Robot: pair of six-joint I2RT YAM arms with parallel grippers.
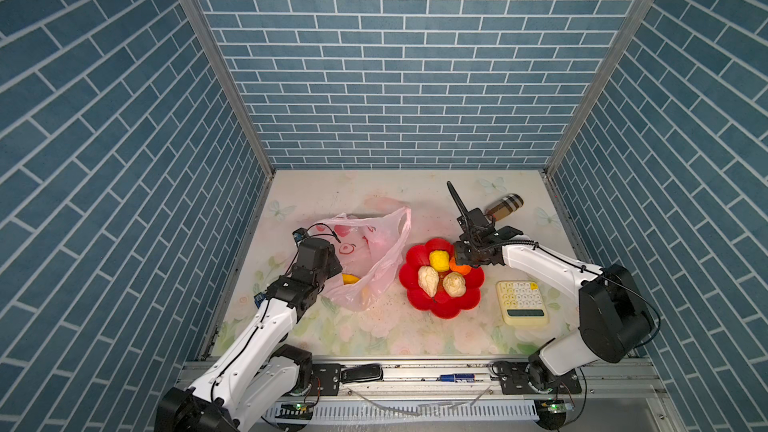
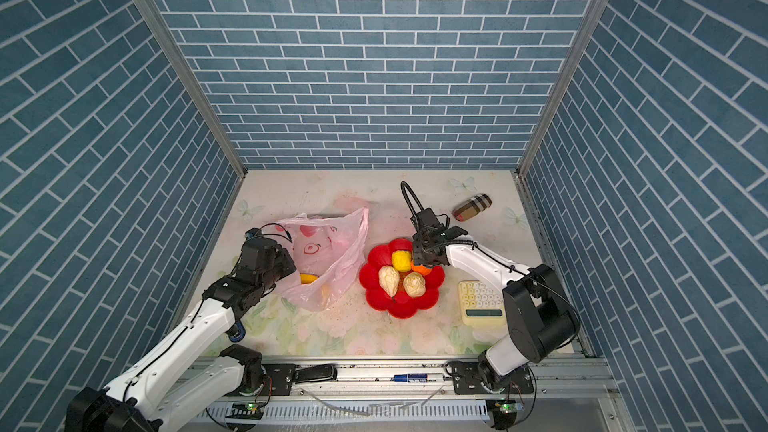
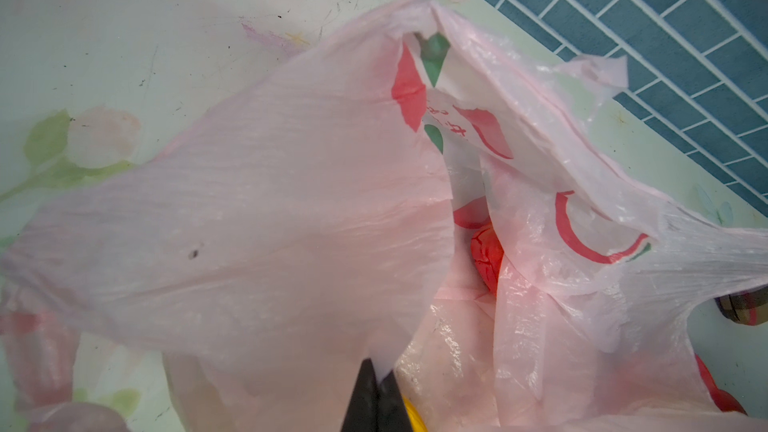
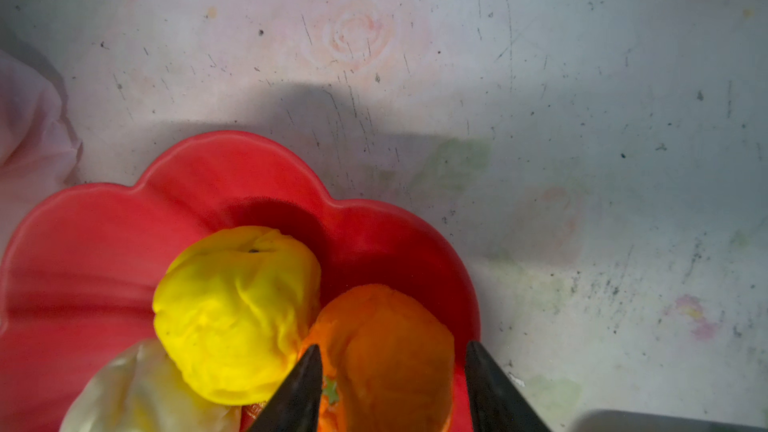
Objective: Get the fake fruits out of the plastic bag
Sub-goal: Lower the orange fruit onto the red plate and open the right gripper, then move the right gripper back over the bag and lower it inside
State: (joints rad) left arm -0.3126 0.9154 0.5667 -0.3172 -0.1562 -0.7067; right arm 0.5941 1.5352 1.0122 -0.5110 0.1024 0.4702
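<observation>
- Left gripper (image 3: pixel 376 374): fingertips together, clamped on thin film at mouth of plastic bag (image 3: pixel 291 201).
- Plastic bag: lies on table, just beside red dish (image 1: pixel 419 305), on left arm's side.
- Inside bag: wrinkled red fruit (image 3: pixel 487 255) visible through opening. Yellow fruit (image 1: pixel 350 279) at mouth, probably banana, mostly hidden.
- Right gripper (image 4: pixel 390 351): jaws apart, straddling orange fruit (image 4: pixel 386 322) resting in dish.
- Dish also holds yellow lump (image 1: pixel 439 260), pointed cream fruit (image 1: pixel 428 280), round cream fruit (image 1: pixel 454 284).

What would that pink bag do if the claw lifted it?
Probably sag and fold: the bag is thin, wrinkled film. Likely very light, since it is see-through. Anything inside, like the red fruit, might shift.
</observation>
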